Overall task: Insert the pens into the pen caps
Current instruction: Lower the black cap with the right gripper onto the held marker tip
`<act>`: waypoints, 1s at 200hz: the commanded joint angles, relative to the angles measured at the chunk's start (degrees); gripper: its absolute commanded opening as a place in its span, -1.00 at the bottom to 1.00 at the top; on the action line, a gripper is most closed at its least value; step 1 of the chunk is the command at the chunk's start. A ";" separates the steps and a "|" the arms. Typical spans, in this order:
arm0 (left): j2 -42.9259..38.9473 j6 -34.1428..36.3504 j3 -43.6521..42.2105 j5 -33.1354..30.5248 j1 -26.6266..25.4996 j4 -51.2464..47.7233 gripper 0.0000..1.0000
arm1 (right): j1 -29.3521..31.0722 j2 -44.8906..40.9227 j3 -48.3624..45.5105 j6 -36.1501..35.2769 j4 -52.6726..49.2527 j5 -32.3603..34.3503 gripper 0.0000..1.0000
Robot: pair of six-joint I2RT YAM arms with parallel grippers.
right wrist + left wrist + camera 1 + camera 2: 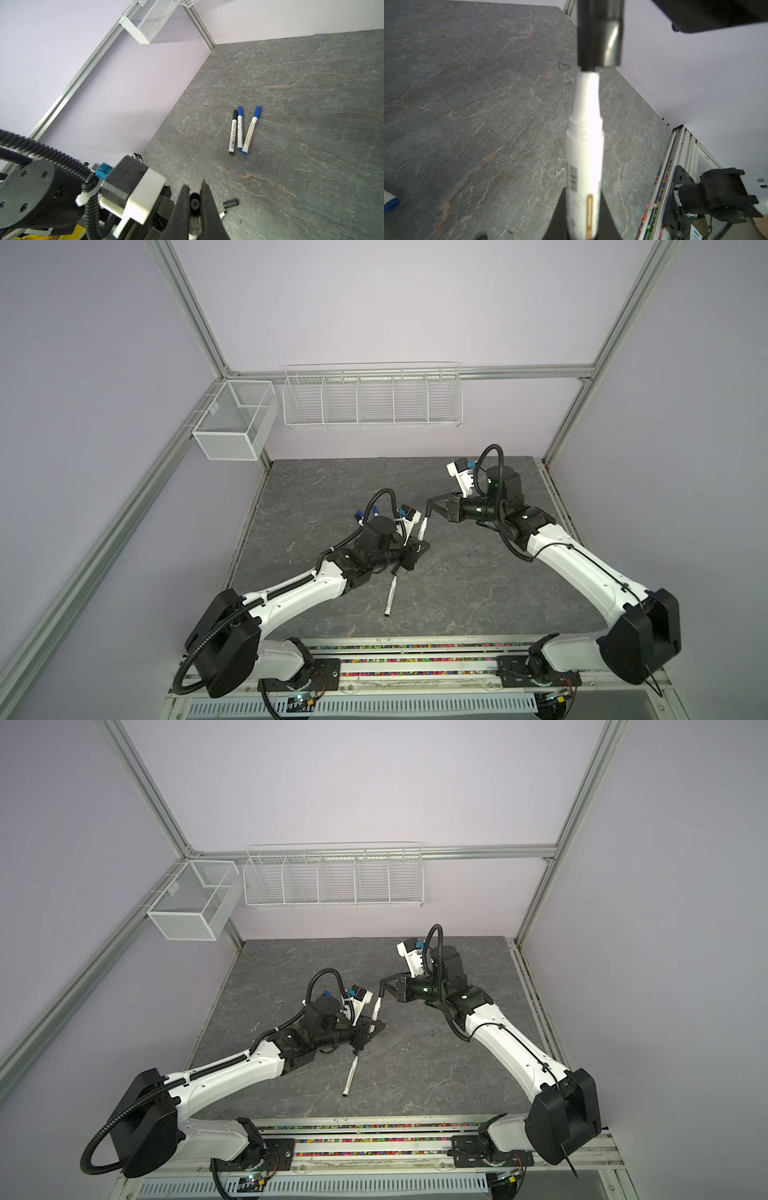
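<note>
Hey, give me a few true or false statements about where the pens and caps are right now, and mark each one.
1. The left claw grips a white pen. True.
2. The right claw holds a blue cap. False: it is shut on a black cap.
3. Three capped pens lie close together on the table. True.
4. No cap lies loose on the table. False: a loose black cap lies there, seen in the right wrist view.
</note>
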 commanded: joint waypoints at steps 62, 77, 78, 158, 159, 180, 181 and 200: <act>1.36 1.16 4.22 -0.76 -0.10 3.73 -1.00 | 0.83 -2.40 -2.71 -0.86 -1.45 -3.41 -0.86; 1.43 1.47 4.64 -1.28 -0.04 3.90 -1.00 | 0.83 -2.86 -2.67 -1.44 -2.42 -3.62 -0.86; 1.36 1.52 4.66 -1.27 -0.07 3.91 -1.00 | 0.84 -2.89 -2.72 -1.52 -2.49 -3.63 -0.86; -0.11 4.84 4.55 -3.07 -0.02 7.78 -1.00 | 0.82 -2.86 -1.02 -6.42 -9.40 -3.27 -0.86; -0.20 4.92 4.57 -2.99 -0.06 7.87 -1.00 | 0.83 -2.84 -0.97 -6.42 -9.45 -3.23 -0.86; -0.46 5.60 4.09 -2.84 -0.09 8.48 -1.00 | 0.83 -2.17 -0.83 -6.41 -9.33 -4.54 -0.86; -0.46 5.64 4.08 -2.84 -0.09 8.48 -1.00 | 0.83 -2.10 -0.82 -6.42 -9.33 -4.66 -0.86; -0.60 5.95 3.60 -3.42 -0.06 9.21 -1.00 | 1.10 -1.71 -0.51 -7.12 -9.19 -7.27 -0.85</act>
